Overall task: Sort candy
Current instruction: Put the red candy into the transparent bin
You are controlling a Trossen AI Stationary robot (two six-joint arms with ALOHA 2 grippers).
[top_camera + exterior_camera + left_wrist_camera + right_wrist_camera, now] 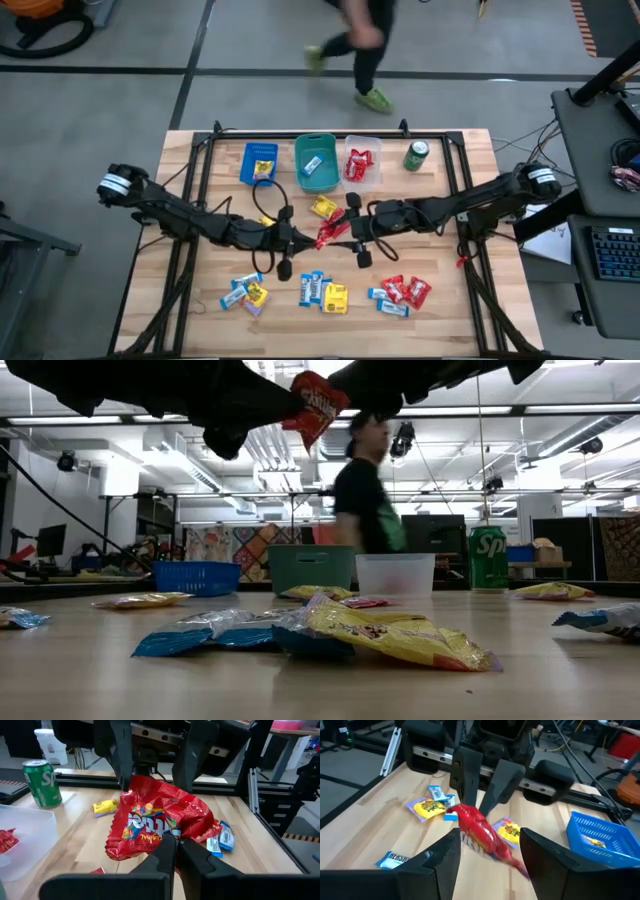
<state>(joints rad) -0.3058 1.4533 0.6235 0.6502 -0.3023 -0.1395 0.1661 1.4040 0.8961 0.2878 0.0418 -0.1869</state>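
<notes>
While the left gripper [176,851] pinches a red candy packet [155,822] shut-tight, lifted off the counter [470,300] just in front of the clear bin [366,178], the right gripper [490,855] faces it with fingers partly open and empty, the packet hanging between them, its length running toward the right arm.

left gripper [175,845] jaws clamped, right gripper [487,852] jaws partly open
</notes>
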